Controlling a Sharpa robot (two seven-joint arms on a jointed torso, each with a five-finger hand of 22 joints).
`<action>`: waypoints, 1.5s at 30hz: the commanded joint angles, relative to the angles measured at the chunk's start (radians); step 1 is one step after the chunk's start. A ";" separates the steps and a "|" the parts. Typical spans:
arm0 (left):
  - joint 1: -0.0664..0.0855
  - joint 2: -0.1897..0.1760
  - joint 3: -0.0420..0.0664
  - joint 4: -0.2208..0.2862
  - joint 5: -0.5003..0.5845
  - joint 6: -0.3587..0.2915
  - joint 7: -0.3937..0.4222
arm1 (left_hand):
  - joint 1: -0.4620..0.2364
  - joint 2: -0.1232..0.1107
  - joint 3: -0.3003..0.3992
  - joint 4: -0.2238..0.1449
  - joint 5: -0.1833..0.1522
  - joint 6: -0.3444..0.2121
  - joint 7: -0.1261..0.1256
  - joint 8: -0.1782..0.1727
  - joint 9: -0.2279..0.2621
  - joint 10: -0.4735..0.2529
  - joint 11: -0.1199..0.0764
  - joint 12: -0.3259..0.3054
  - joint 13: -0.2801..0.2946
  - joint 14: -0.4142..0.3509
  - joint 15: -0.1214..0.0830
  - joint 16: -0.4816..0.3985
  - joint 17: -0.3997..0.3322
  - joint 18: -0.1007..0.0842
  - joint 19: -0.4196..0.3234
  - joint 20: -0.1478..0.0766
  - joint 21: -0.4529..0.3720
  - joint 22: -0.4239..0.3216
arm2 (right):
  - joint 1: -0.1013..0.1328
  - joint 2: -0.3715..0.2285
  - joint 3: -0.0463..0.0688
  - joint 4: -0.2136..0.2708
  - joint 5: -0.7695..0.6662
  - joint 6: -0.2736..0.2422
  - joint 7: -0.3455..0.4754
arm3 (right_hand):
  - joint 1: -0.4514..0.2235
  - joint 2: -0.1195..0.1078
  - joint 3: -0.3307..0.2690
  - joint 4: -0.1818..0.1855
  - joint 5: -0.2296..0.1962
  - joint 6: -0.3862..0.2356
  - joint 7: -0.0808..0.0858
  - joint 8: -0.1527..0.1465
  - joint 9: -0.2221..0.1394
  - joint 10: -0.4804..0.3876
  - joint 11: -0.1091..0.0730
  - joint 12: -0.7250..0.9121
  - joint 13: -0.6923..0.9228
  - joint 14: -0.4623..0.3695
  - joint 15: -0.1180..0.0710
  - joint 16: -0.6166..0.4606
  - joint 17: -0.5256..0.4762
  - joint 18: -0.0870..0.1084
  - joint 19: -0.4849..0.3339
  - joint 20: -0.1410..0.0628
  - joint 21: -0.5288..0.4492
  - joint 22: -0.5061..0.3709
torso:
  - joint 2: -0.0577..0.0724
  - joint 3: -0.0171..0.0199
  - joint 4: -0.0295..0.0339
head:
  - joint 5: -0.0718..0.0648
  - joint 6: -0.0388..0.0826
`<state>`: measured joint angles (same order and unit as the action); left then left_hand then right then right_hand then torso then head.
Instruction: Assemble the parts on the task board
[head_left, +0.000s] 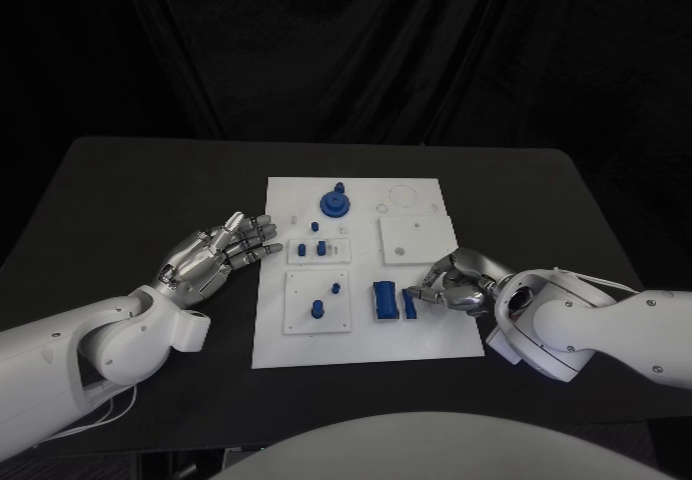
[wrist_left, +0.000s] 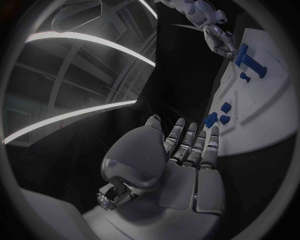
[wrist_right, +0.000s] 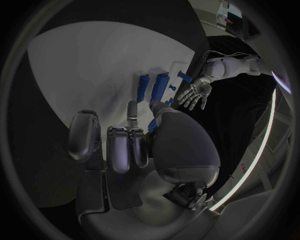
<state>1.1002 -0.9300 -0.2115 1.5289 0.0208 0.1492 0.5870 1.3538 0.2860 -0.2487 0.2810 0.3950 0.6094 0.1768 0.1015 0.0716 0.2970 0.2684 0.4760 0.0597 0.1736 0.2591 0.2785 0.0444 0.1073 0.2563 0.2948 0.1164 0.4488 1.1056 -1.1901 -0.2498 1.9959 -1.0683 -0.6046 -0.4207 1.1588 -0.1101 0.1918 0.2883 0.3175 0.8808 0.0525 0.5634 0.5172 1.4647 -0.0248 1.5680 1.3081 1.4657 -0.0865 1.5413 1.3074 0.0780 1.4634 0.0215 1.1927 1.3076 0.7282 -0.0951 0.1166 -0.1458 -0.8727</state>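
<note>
From the head view, the white task board (head_left: 368, 330) lies in the middle of the black table (head_left: 130, 190). The left hand (head_left: 219, 252) hangs just beside the board's left edge, fingers apart, holding nothing. The right hand (head_left: 454, 282) is at the board's right edge, fingertips touching the thin blue bar (head_left: 410, 304) beside the blue block (head_left: 385, 300). A round blue part (head_left: 336, 204) stands near the far edge.

The left wrist view shows the left hand (wrist_left: 187, 150) with straight fingers side by side, empty.

In the right wrist view, the right hand (wrist_right: 125, 145) has fingers curled down; whether they pinch the bar, I cannot tell.
</note>
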 joint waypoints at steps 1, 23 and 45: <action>-0.002 0.000 0.001 0.002 -0.002 0.016 0.011 | 0.013 0.001 0.008 0.000 0.005 0.000 0.072 0.006 0.000 0.004 0.005 0.000 0.000 0.001 0.009 0.007 0.002 -0.016 0.007 -0.002 0.005 0.001 | -0.002 -0.009 0.000 0.006 -0.029 -0.060 0.098 | 0.026 0.000 0.000 -0.006 0.016 0.001 -0.003 -0.005 0.003 0.106 0.002 0.003 0.263 0.089 0.003 -0.001 0.181 0.000 -0.002 0.005 -0.001 0.159 | 0.000 0.0004 -0.0005 | 0.000 0.000; -0.002 0.000 0.001 0.001 -0.002 0.016 0.008 | 0.013 0.001 0.008 0.000 0.005 0.000 0.072 0.006 0.000 0.004 0.005 0.000 0.000 0.001 0.009 0.007 0.002 -0.016 0.007 -0.002 0.005 0.001 | -0.003 -0.028 0.000 0.006 -0.150 0.235 -0.065 | 0.114 -0.062 -0.110 0.006 -0.264 -0.052 -0.007 0.147 0.108 0.106 0.000 0.003 0.263 0.088 0.001 -0.002 0.177 0.004 -0.008 0.004 -0.028 0.154 | 0.000 -0.0002 -0.0008 | 0.000 0.000; -0.002 0.000 0.001 0.000 -0.002 0.016 0.007 | 0.013 0.001 0.008 0.000 0.005 0.000 0.072 0.006 0.000 0.004 0.005 0.000 0.000 0.001 0.009 0.007 0.002 -0.016 0.007 -0.002 0.005 0.001 | -0.006 -0.020 0.000 0.002 -0.154 0.196 -0.070 | 0.065 -0.059 -0.120 0.008 -0.268 -0.058 -0.022 0.210 0.154 0.106 -0.013 0.003 0.263 0.087 -0.011 -0.005 0.171 0.004 -0.007 -0.007 -0.029 0.154 | 0.001 -0.0003 0.0005 | 0.004 0.000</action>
<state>1.0997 -0.9302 -0.2115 1.5283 0.0208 0.1496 0.5854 1.3538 0.2860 -0.2463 0.2786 0.3950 0.6094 0.1768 0.1015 0.0716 0.2970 0.2684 0.4760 0.0597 0.1735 0.2591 0.2785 0.0444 0.1073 0.2563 0.2948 0.1180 0.4489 1.1027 -1.2094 -0.2499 1.9968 -1.2133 -0.3906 -0.4720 1.2292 -0.1713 0.0759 0.2966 0.0534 0.8219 0.0361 0.7677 0.6712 1.4654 -0.0330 1.5681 1.3075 1.4659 -0.0939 1.5414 1.3074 0.0781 1.4563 0.0215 1.1617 1.3074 0.7287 -0.0954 0.1175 -0.1422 -0.8727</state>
